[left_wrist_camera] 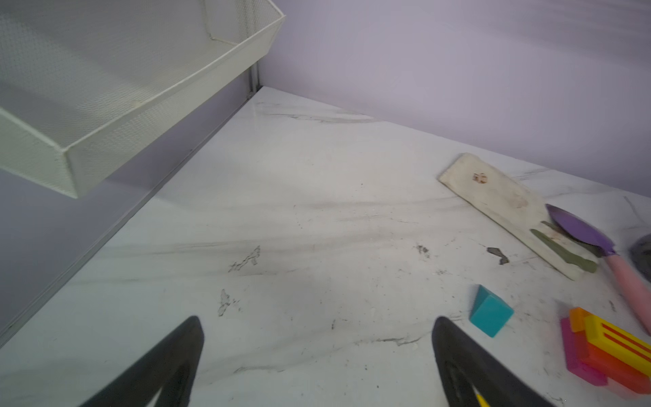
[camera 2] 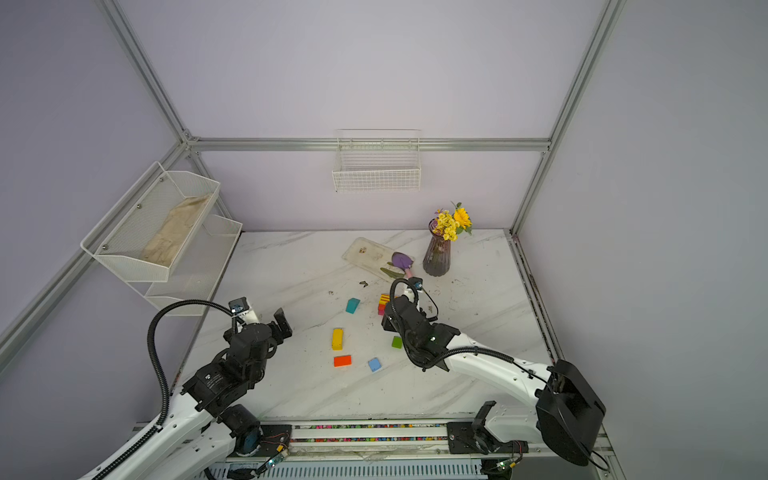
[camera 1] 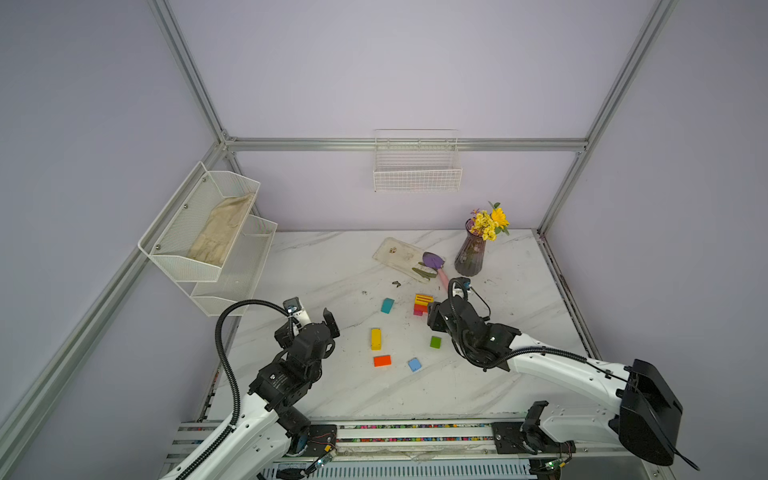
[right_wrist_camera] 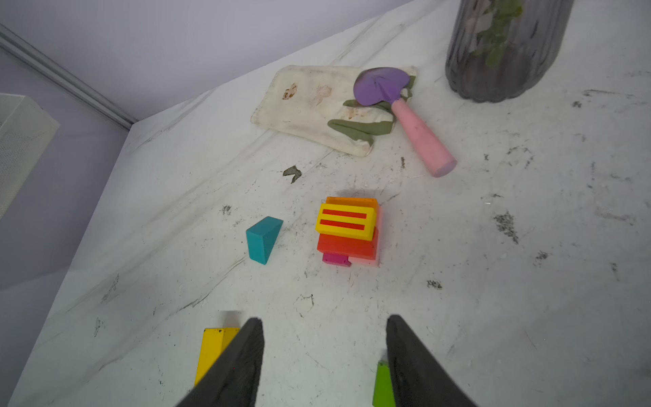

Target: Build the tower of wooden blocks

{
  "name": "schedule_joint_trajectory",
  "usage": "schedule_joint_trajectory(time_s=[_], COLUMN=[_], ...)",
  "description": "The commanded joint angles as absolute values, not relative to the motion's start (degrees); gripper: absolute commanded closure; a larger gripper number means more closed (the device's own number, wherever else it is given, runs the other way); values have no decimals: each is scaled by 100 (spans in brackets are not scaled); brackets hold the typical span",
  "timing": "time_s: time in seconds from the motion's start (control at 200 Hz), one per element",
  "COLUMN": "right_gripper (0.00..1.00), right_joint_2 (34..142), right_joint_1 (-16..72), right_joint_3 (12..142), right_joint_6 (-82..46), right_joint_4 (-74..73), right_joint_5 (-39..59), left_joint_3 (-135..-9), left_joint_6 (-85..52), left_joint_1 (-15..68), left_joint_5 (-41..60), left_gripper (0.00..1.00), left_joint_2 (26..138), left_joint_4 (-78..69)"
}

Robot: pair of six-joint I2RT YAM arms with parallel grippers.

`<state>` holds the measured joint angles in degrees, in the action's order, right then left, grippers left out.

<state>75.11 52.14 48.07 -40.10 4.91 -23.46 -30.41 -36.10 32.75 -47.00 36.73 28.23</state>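
Note:
The tower [camera 1: 423,305] [right_wrist_camera: 347,229] is a short stack: pink and magenta blocks at the bottom, red and orange above, and a yellow block with red stripes on top. Beside it lies a teal block [camera 1: 387,305] [left_wrist_camera: 490,313]. Loose yellow [camera 1: 375,338], orange [camera 1: 382,360], blue [camera 1: 414,365] and green [camera 1: 435,342] blocks lie nearer the front. My right gripper [right_wrist_camera: 322,319] [camera 1: 432,318] is open and empty, just short of the tower, with bare table between its fingers. My left gripper [left_wrist_camera: 318,319] [camera 1: 316,324] is wide open and empty over bare table on the left.
A purple vase with yellow flowers [camera 1: 469,255] stands behind the tower. A purple trowel with a pink handle [camera 1: 434,264] rests on a stained white cloth [camera 1: 401,255]. A white mesh shelf [camera 1: 208,237] hangs on the left wall and a wire basket [camera 1: 417,166] on the back wall.

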Motion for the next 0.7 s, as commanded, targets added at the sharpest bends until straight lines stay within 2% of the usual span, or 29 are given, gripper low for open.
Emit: schedule_joint_trajectory(time_s=[0.0, 0.11, 0.225, 0.31, 0.395, 0.485, 0.52, 0.57, 0.695], right_gripper=[42, 37, 35, 47, 57, 60, 64, 72, 80], right_joint_2=[8047, 8744, 9402, 9514, 9629, 10027, 10299, 10735, 11593], right_joint_1=[5717, 6182, 6116, 5684, 4838, 4038, 3779, 3535, 3260], right_joint_3=[5325, 5791, 6401, 6664, 6974, 7477, 7766, 8252, 9086], right_joint_6=[-3749, -3629, -3481, -3346, -3182, -3028, -2929, -2790, -2406], right_joint_4=[320, 291, 614, 772, 983, 1453, 1742, 2198, 2863], right_joint_5=[-2179, -2226, -2149, -2077, -1849, -1323, -1120, -939, -943], left_joint_3=[-2799, -2694, -2687, -2713, -2739, -2788, -2801, -2821, -2882], left_joint_6=[-4368, -4421, -4546, -4548, -4424, -4408, -4396, -4358, -4298], left_joint_1=[3199, 3182, 3140, 3139, 3140, 3141, 3142, 3141, 3146], left_joint_5=[-5307, -5502, -5595, -5350, -5186, -5144, -5120, -5084, -5019], left_gripper=[0, 0, 0, 0, 0, 0, 0, 0, 0], left_joint_2=[3675, 3620, 3717, 3850, 3996, 4143, 4193, 4263, 4393], left_joint_4=[3387, 3277, 3312, 3299, 3176, 3155, 3141, 3103, 3078])
